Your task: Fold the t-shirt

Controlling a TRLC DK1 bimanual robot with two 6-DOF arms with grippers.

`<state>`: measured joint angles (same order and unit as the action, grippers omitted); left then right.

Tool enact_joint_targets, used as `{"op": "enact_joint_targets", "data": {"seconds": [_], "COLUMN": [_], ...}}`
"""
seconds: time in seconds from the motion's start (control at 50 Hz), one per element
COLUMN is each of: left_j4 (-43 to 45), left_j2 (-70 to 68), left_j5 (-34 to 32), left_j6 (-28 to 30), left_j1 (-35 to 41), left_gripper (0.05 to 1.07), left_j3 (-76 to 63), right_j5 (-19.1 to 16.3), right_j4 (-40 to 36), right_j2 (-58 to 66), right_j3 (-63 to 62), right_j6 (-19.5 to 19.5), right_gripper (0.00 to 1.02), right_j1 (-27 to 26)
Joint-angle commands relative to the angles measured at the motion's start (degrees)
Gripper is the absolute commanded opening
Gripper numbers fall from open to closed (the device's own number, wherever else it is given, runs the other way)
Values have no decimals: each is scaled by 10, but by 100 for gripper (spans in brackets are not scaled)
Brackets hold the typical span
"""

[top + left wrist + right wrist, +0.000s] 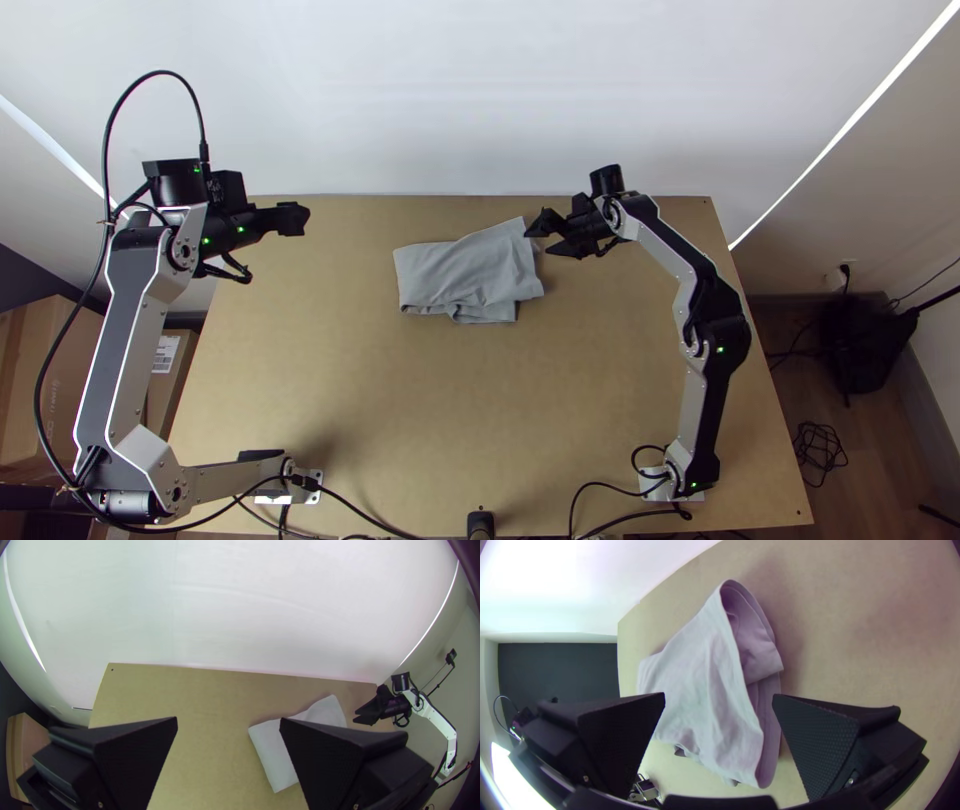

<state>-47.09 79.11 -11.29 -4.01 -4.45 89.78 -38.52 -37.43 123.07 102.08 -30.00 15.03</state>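
Light grey cloth t-shirt (465,270) lies in a compact, uneven bundle on my light wooden bench (350,400), several layers deep, creased, its near side rumpled. My right gripper (538,243) is spread, its fingers just beside or over the end where the layers part; contact, cannot tell. Nothing pinched. That layered edge (756,730) runs between the two fingers as the wrist sees it, the top layer lying slack over the ones below. My left gripper (228,719) is also spread and bare, well apart from the cloth, off its opposite end. Step in hand, by my reading: late folding, perhaps squaring up this loose end. Next wants a low approach, fingers straddling the parted layers, a pinch on all of them together, lest the top one slide off alone.
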Motion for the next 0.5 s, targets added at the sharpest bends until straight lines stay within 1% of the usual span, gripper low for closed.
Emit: {"op": "enact_joint_targets", "data": {"seconds": [0.0,0.26,0.48], "left_j4": [-6,-18,-20], "left_j2": [-11,-19,-22], "left_j5": [3,3,3], "left_j6": [6,8,8], "left_j1": [-1,-11,-14], "left_gripper": [103,103,103], "left_j3": [15,19,17], "right_j5": [-9,-2,35], "right_j4": [-10,-10,-10], "right_j2": [30,62,82], "right_j3": [22,54,79], "right_j6": [29,30,34], "right_gripper": [99,99,99], "right_j1": [17,48,93]}}
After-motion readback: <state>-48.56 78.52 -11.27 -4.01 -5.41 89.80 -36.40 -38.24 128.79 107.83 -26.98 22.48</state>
